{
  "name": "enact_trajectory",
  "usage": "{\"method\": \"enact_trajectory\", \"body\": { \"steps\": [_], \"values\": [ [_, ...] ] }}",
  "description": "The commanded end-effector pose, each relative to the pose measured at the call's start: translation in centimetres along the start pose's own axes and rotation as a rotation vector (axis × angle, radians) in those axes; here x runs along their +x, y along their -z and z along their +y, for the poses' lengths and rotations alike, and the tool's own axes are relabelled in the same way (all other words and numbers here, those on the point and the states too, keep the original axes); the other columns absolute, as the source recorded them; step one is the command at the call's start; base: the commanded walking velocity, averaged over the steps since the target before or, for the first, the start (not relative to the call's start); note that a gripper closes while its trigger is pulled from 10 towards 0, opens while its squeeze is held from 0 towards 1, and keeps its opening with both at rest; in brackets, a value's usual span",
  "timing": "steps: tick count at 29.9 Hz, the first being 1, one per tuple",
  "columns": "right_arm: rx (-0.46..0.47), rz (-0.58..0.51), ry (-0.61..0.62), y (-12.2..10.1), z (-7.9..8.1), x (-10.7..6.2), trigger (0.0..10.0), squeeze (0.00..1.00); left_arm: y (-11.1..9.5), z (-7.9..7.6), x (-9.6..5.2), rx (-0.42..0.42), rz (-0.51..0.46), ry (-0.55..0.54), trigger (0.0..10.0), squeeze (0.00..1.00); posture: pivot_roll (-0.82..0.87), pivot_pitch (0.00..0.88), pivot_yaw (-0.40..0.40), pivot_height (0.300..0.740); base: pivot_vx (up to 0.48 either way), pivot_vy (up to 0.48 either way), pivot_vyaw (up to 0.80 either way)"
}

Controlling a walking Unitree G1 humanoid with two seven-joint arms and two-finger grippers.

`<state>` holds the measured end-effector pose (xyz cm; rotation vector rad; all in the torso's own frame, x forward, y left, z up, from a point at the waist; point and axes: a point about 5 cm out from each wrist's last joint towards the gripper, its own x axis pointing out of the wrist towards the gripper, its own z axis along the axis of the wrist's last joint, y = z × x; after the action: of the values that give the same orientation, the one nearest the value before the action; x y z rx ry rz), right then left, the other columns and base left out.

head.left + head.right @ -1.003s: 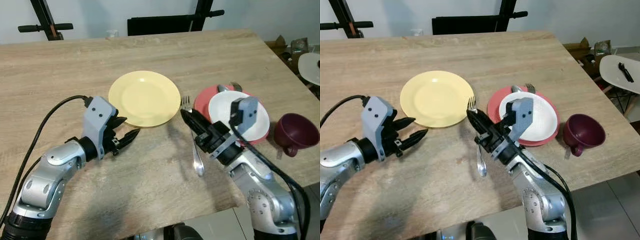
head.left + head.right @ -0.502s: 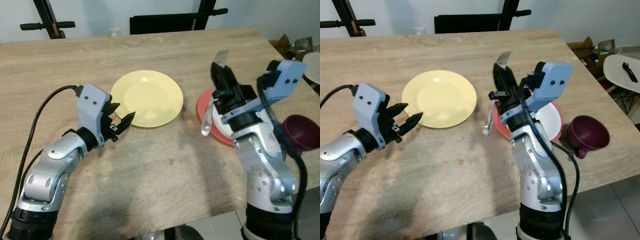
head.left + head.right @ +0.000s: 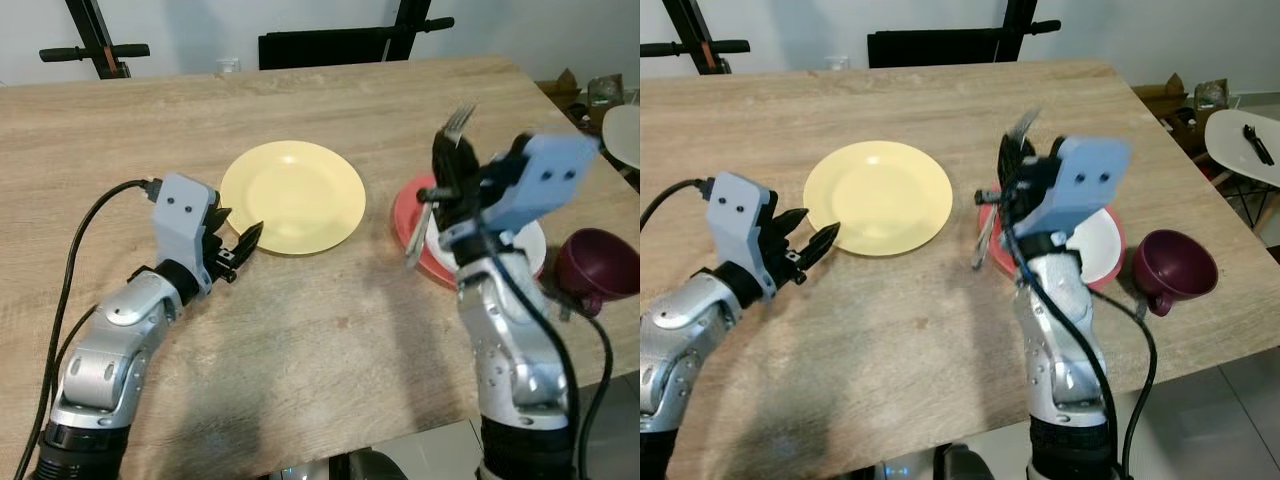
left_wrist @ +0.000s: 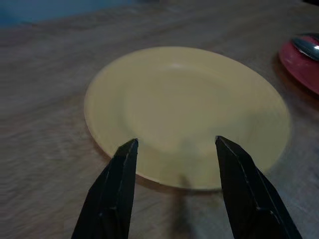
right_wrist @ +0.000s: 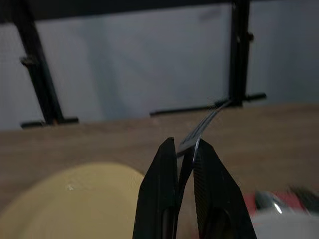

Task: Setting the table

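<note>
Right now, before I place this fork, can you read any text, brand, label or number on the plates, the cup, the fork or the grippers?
None: there is no readable text.
yellow plate: plain, no print.
red plate and the white plate on it: no marks visible.
maroon cup: no label visible.
fork held in the right gripper: blurred, no stamp readable.
left gripper: unmarked black fingers, grey housing blank.

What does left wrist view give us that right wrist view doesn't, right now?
Left wrist: the open left gripper at the near rim of the round yellow plate, whose whole outline is visible.

Right wrist: the right gripper shut on the silver metal fork, with black stand legs against the wall.

Both: the yellow plate, the wooden table and an edge of the red plate.
</note>
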<state>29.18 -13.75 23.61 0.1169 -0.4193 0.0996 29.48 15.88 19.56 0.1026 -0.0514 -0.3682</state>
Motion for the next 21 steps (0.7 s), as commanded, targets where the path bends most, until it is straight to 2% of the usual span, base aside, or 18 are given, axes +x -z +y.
{"method": "enact_trajectory", "body": {
  "steps": [1, 3, 6, 10, 16, 21],
  "values": [
    [-0.017, 0.025, 0.025, 1.2, -0.2, -0.7, 10.0, 0.00, 1.0, 0.5, -0.4, 0.003, 0.021, -0.070, 10.0, 0.00, -0.07, 0.095, 0.041, 0.740, 0.000, 0.000, 0.00],
    [-0.021, 0.052, 0.051, 1.9, -0.5, -1.5, 10.0, 0.00, 1.1, 1.1, -0.9, 0.021, -0.002, -0.138, 10.0, 0.00, -0.08, 0.081, 0.052, 0.740, 0.000, 0.000, 0.00],
    [-0.024, 0.062, 0.062, 2.2, -0.6, -1.9, 10.0, 0.00, 0.9, 1.4, -1.4, 0.039, -0.022, -0.168, 10.0, 0.00, -0.08, 0.079, 0.055, 0.740, 0.000, 0.000, 0.00],
    [-0.034, 0.066, 0.067, 2.3, -1.0, -2.2, 10.0, 0.00, 0.7, 1.3, -1.9, 0.067, -0.036, -0.151, 10.0, 0.00, -0.07, 0.078, 0.055, 0.740, 0.000, 0.000, 0.00],
    [-0.048, 0.064, 0.060, 2.7, -1.2, -2.1, 10.0, 0.00, 1.1, 0.7, -1.9, 0.053, -0.028, -0.155, 10.0, 0.00, -0.07, 0.072, 0.048, 0.740, 0.000, 0.000, 0.00],
    [-0.049, 0.071, 0.052, 2.9, -1.0, -2.2, 10.0, 0.00, 1.2, 0.4, -1.9, 0.052, -0.034, -0.155, 10.0, 0.00, -0.07, 0.075, 0.047, 0.740, -0.292, 0.000, 0.00]
  ]
}}
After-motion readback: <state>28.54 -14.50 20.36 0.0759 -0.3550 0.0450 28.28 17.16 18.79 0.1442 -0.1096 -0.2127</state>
